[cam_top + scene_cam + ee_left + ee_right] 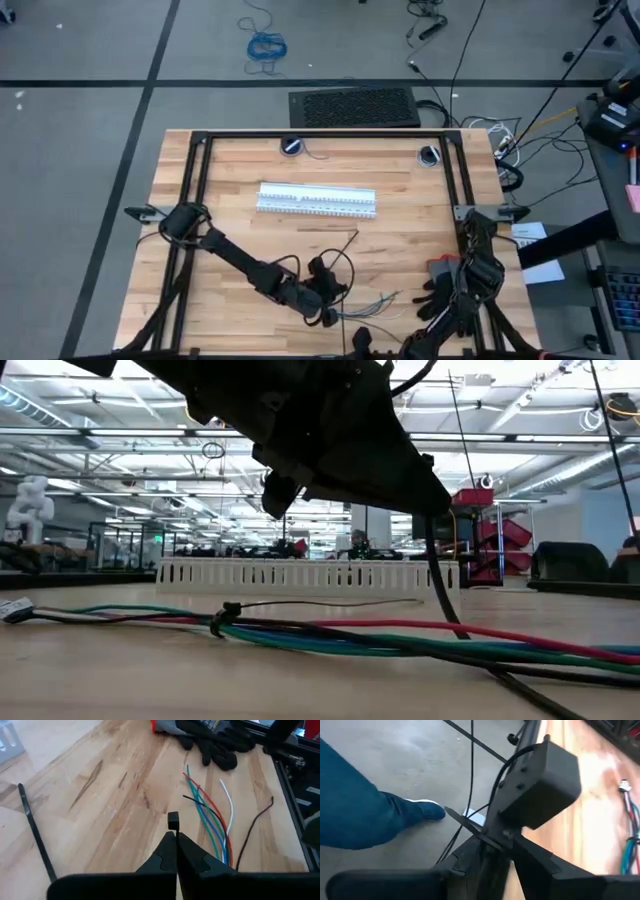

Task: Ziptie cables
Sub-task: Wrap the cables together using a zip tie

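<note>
The cables [212, 822] are lying loose on the tabletop [250, 225] near its front edge, a fan of red, green, blue, white and black wires. In the low view there's already a dark ziptie [222, 620] cinched around them near one end, so I'd guess one tie is done and the rest of the run still needs one.

Key thing for the next move: in the left wrist view the wires run lengthwise away from the left gripper [175, 837], roughly in line with where it's pointing and just off to one side, not across its path. The left gripper's tips are pressed together on a thin ziptie strap, with the little square ziptie head [173, 820] sticking up right above them. A spare ziptie [34, 831] lies flat on the wood well off to the other side.

From above, the left gripper [328, 290] sits just beside the bundle, way closer than the right gripper [492, 845], which looks partly open and hangs out past the tabletop edge over the floor. So it looks like the left arm's job.
</note>
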